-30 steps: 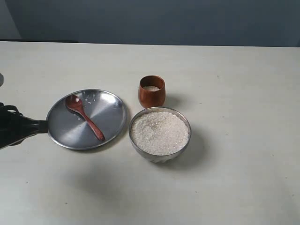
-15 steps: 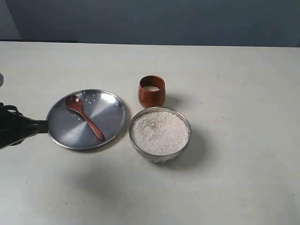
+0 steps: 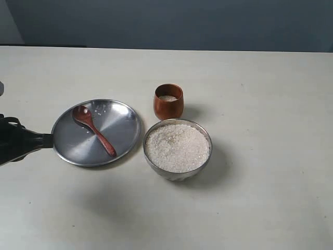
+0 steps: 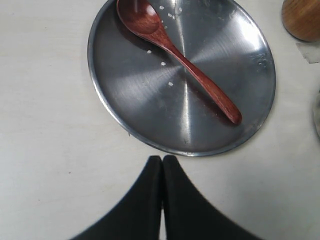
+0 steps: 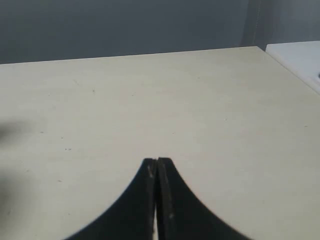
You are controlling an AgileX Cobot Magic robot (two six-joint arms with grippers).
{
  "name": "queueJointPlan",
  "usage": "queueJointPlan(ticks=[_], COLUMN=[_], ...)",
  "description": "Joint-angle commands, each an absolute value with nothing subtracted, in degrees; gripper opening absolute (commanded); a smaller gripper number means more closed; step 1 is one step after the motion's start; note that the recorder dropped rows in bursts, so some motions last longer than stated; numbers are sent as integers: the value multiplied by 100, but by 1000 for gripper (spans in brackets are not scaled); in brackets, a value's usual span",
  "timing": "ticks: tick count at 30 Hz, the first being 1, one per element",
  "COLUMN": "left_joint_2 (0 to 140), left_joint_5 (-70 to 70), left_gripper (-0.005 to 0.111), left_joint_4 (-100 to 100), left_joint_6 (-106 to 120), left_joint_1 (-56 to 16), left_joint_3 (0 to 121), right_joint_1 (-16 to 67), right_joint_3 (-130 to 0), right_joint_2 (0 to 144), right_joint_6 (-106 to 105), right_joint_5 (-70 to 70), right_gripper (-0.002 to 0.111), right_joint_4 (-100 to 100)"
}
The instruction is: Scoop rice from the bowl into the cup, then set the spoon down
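The steel bowl point(image 3: 178, 173) sits near the table's middle, heaped with white rice point(image 3: 177, 147). Just behind it stands the reddish-brown cup point(image 3: 168, 102) with a little rice inside; its edge also shows in the left wrist view as the cup point(image 4: 303, 19). The wooden spoon point(image 3: 94, 129) lies loose on the flat steel plate point(image 3: 125, 130), head toward the far left; the left wrist view shows the spoon point(image 4: 185, 65) among a few stray grains. My left gripper point(image 3: 51, 139) is shut and empty just off the plate's left rim point(image 4: 162, 159). My right gripper point(image 5: 157, 161) is shut over bare table.
The plate point(image 4: 150, 105) lies left of the bowl, nearly touching it. A white surface point(image 5: 300, 60) borders the table in the right wrist view. A dark wall runs behind the table's far edge.
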State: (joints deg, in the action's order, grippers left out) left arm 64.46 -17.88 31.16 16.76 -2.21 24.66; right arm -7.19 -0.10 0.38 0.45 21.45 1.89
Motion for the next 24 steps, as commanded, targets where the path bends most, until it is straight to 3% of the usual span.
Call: queueJointPlan(ticks=[1,24], left_joint_2=[6470,6470], left_joint_5=[-1751,-1751], left_gripper=[0,0], left_joint_4=[3113,3113], left_joint_6=[1692,1692], left_joint_1=[-236,-236], left_joint_3=[2497,2497], right_joint_1=[-737,-592], right_joint_3=[0,0], right_joint_2=[0,0], right_joint_6=[0,0], right_joint_5=[2121,2125], right_gripper=[0,0], right_joint_4=[228,296])
